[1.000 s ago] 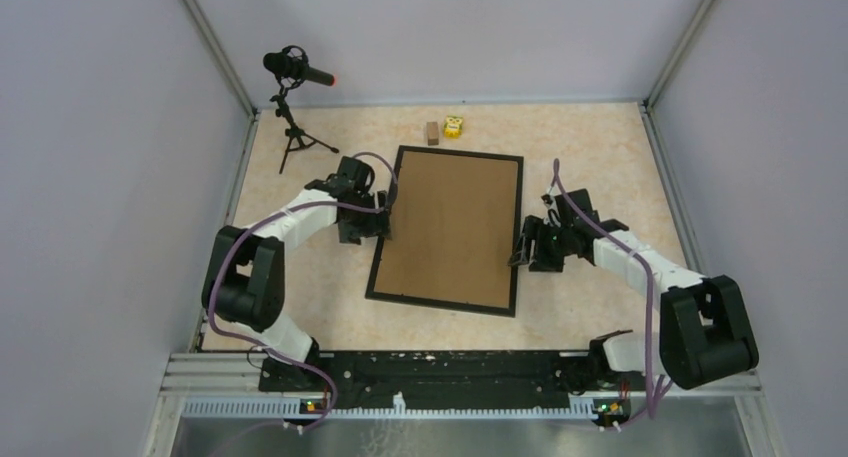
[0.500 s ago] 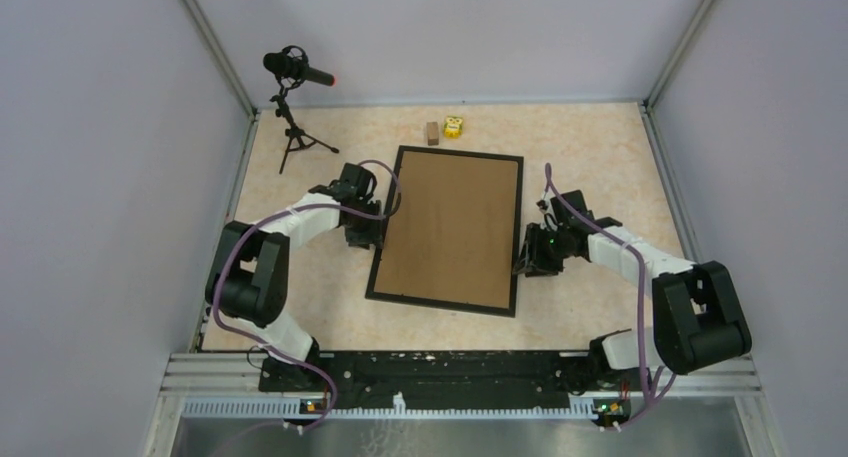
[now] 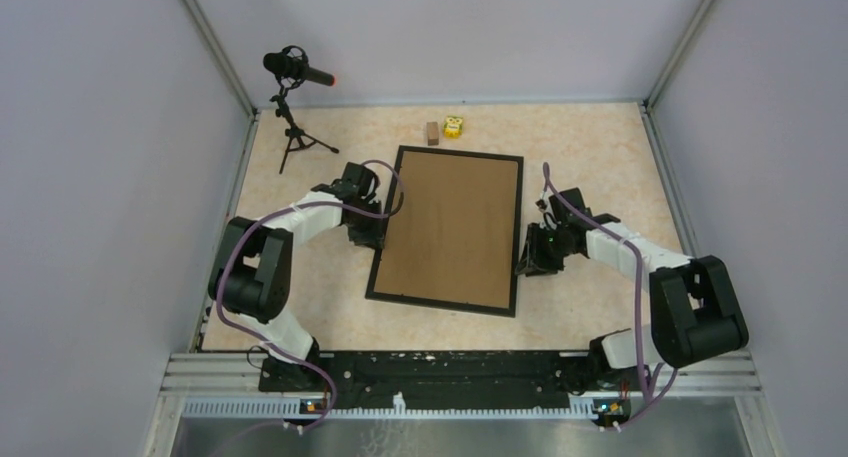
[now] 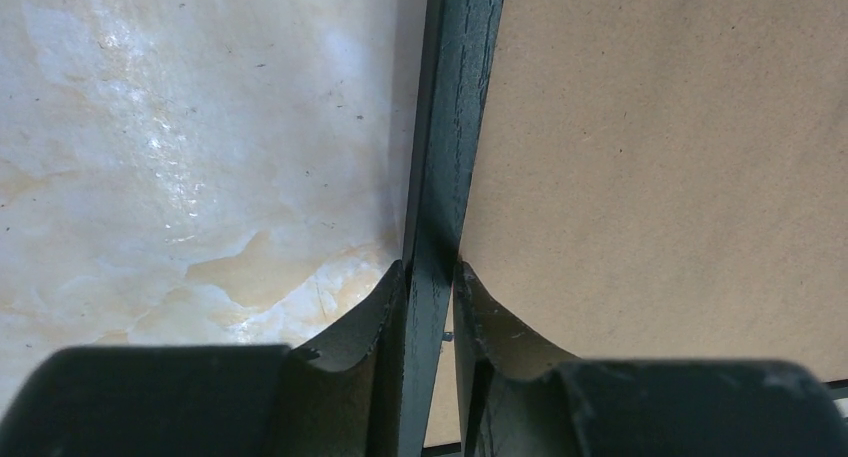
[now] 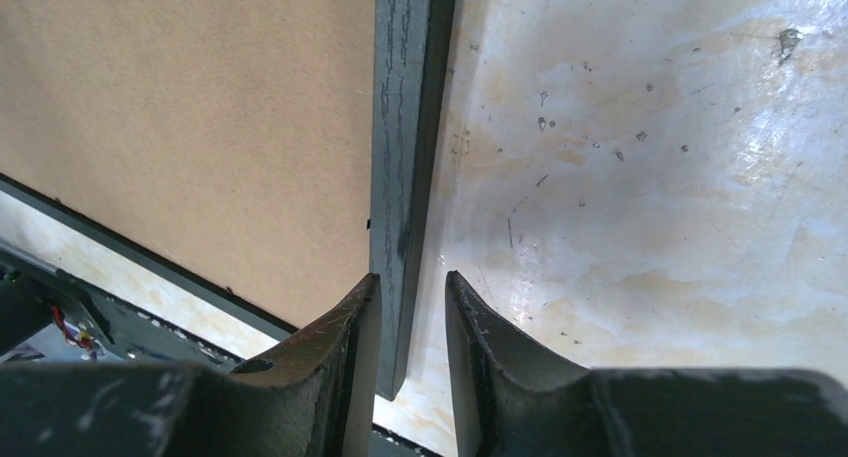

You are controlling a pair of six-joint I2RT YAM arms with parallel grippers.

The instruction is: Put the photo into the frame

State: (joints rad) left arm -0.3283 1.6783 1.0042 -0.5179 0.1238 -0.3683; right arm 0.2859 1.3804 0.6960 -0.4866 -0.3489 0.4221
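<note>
The black frame (image 3: 440,304) lies flat mid-table with a brown backing board (image 3: 455,227) filling it. The photo does not show in any view. My left gripper (image 3: 377,239) is at the frame's left rail. In the left wrist view this gripper (image 4: 432,267) is shut on the rail (image 4: 460,97), both fingers pressed against it. My right gripper (image 3: 524,262) is at the right rail, near the frame's near corner. In the right wrist view it (image 5: 412,277) straddles the rail (image 5: 405,127). Its inner finger touches the rail, and a thin gap shows beside the outer finger (image 5: 480,327).
A microphone on a tripod (image 3: 295,72) stands at the back left. A small brown block (image 3: 432,132) and a small yellow object (image 3: 454,126) sit just behind the frame's far edge. Grey walls enclose the table on three sides.
Both grippers stayed at the frame's side rails and their jaws narrowed. The left one closed onto the left rail. The frame itself has not shifted.
</note>
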